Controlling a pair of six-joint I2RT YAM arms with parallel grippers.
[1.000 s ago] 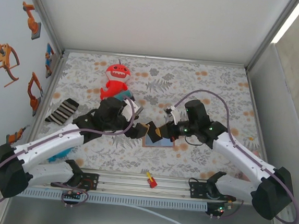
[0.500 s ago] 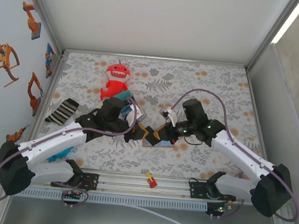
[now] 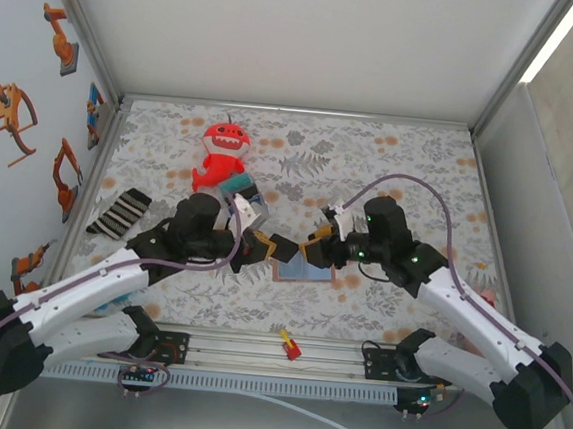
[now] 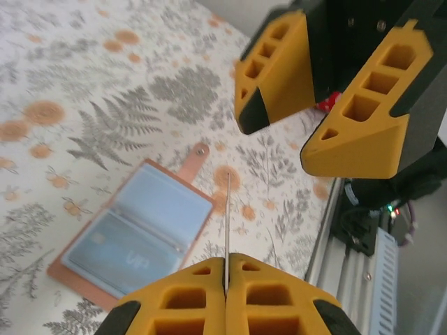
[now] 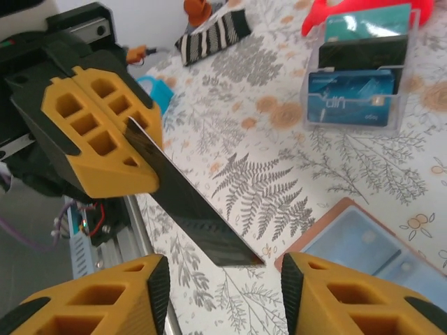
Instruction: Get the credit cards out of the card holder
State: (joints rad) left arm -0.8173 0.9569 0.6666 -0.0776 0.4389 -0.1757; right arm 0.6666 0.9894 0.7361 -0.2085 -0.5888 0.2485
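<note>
The card holder (image 3: pixel 307 271) lies open on the floral mat, tan-brown at the rim and pale blue inside, with a card still showing in its sleeves (image 4: pixel 133 237). Just above it my left gripper (image 3: pixel 264 245) is shut on a dark credit card (image 5: pixel 192 206), which appears edge-on as a thin line (image 4: pixel 228 209) in the left wrist view. My right gripper (image 3: pixel 316 249) faces it, open, its fingers (image 5: pixel 314 293) standing on either side of the card's free corner without touching it. The holder's corner (image 5: pixel 363 237) lies under the right finger.
A clear stand (image 5: pixel 360 77) with blue, black and teal cards stands behind the left gripper, in front of a red plush toy (image 3: pixel 222 154). A striped sock (image 3: pixel 119 212) lies at the left. A small red-and-yellow item (image 3: pixel 289 345) rests on the front rail.
My left gripper closed on the dark card. My right gripper, which was shut on it, has opened and let go, and both arms shifted slightly.
</note>
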